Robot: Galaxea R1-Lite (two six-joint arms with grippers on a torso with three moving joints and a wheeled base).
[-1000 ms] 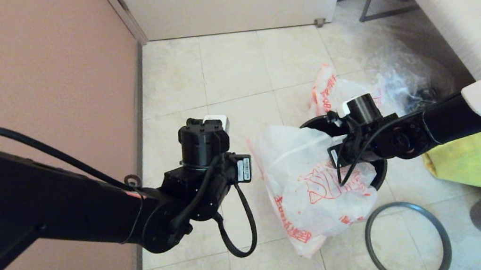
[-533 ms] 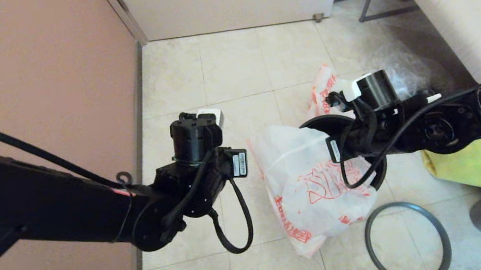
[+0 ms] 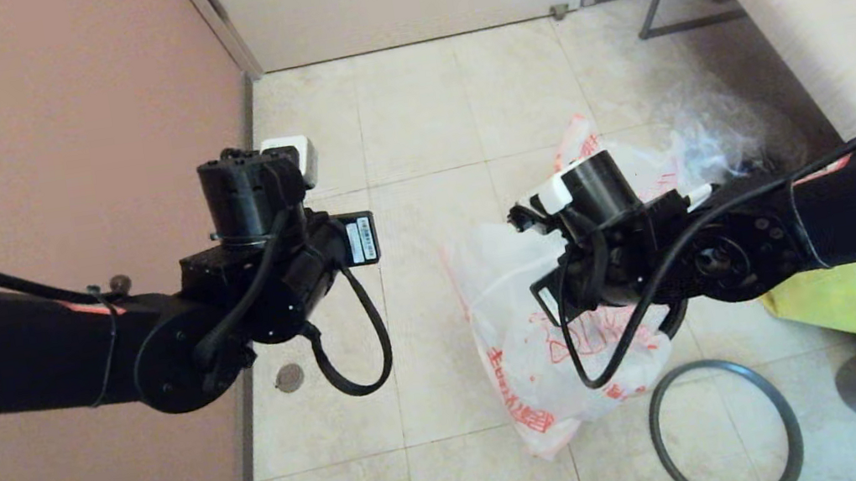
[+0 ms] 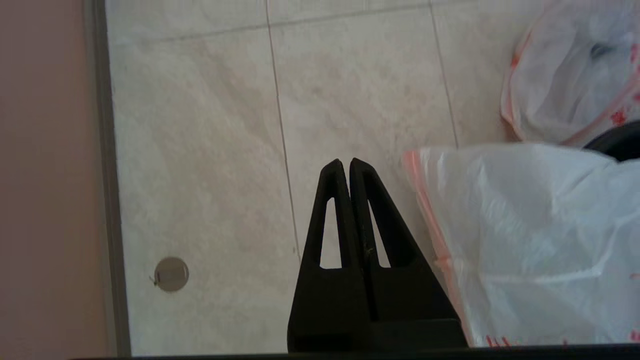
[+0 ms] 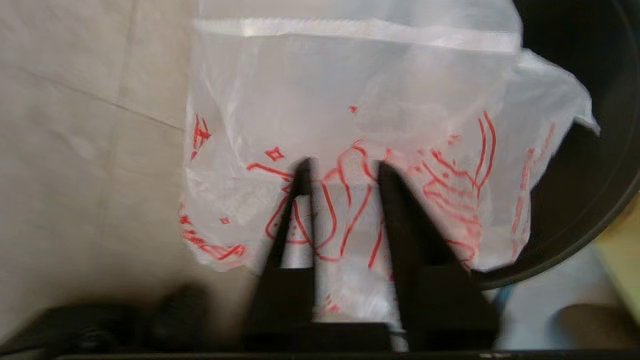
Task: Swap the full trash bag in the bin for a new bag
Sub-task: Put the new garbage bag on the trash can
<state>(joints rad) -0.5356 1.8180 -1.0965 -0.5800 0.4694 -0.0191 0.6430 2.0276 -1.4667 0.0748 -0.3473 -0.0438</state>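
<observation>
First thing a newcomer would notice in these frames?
The new bag, white with orange-red print, draped over the rim of the bin mid-floor, with the right gripper open just above it. Next, the dark-grey hoop lying loose on the tiles nearby, and the left gripper shut over bare floor by the wall.

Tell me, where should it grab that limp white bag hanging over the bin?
Probably the new bag is best taken by its loose upper edge at the bin, coming from above. It lies limp, draped over the rim, so the thin edge suits the right gripper's parted jaws.
</observation>
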